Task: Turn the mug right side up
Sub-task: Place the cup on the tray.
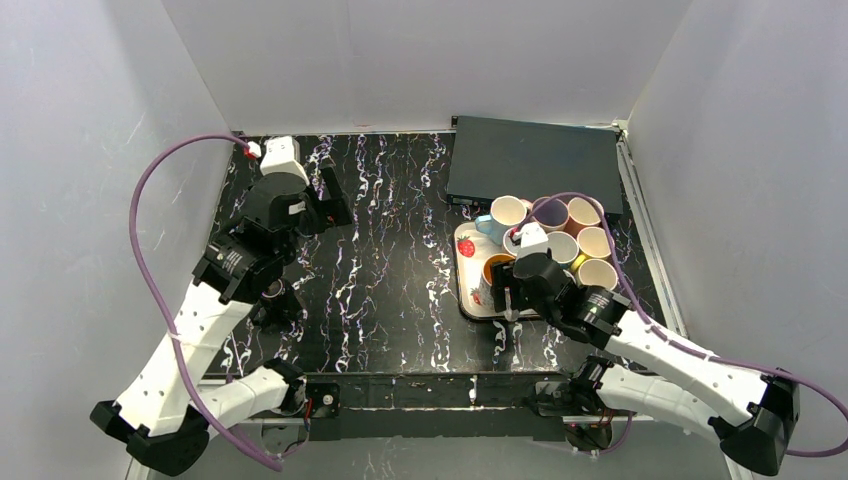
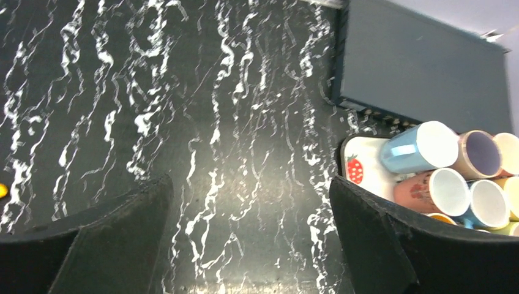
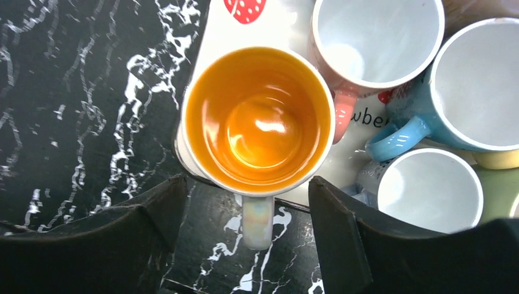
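Observation:
A white mug with an orange inside (image 3: 257, 122) stands mouth up on the near left corner of the white strawberry tray (image 3: 214, 30). Its handle (image 3: 257, 220) points out over the tray's near edge, between my right fingers. My right gripper (image 3: 246, 187) is open and hovers just above the mug, touching nothing. In the top view the mug (image 1: 497, 268) sits just ahead of the right gripper (image 1: 507, 295). My left gripper (image 1: 333, 200) is open and empty over the black marbled table at the far left; the wrist view (image 2: 251, 184) shows only bare table between its fingers.
Several other mugs (image 1: 575, 240) crowd the tray (image 1: 465, 245) to the right of the orange mug, mouths showing; pink, blue and white ones (image 3: 465, 79) stand close beside it. A dark flat box (image 1: 530, 160) lies behind the tray. White walls enclose the table.

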Tool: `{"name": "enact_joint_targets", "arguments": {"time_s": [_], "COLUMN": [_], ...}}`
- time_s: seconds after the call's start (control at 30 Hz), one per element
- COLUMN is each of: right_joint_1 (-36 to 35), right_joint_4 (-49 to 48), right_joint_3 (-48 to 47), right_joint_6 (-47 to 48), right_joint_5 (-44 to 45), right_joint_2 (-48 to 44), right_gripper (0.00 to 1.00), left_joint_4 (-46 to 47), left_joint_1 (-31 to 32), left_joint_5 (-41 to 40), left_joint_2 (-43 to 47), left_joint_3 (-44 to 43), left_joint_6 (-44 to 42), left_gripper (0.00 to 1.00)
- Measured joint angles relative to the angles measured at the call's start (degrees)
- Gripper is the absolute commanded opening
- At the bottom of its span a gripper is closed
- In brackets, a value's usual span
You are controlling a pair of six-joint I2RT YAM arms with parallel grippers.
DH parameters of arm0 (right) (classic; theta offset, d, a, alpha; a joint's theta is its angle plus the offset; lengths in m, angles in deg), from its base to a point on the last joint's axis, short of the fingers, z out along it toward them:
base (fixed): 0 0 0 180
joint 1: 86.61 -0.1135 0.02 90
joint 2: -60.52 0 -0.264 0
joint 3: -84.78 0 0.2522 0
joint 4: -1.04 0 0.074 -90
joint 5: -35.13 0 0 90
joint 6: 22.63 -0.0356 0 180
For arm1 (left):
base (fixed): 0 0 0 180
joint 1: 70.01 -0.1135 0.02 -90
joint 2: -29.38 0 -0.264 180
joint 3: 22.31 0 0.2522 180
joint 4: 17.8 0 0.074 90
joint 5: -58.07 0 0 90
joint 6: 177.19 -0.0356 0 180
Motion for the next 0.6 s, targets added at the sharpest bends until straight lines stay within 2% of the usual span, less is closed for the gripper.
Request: {"name": "enact_joint_targets", "arguments": {"time_s": [0.1,0.2,0.37,0.6], "right_joint_1": [0.0,0.0,0.0,0.0], "right_joint_4": [0.81,1.01,0.04,-1.4], "right_joint_3": [-2.27,-4.63,-8.44,-10.1], "right_joint_6": [-1.05,-1.9,-3.39,-4.24], "right_joint_5": [0.04,0.44,2.43,3.28], "right_joint_2": [-0.74,-2.14,-2.49,1.46], "right_gripper": [0.82,0.82,0.82,0.82], "left_joint_4": [-3.13,-8.15,-17.03,-18.36], "left_joint_1": [-0.31,-0.33,-1.2,-20.61], "left_joint_5": [-1.79,-7.19,-15.87,-6.93], "left_joint_2": [-1.03,-1.49,1.2,-0.79], "left_joint_3": [-0.09,0.85,9.7,16.15], "left_joint_6": [1.92,6.64,15.52,17.64], "left_gripper": [0.98,0.98,0.98,0.98]}}
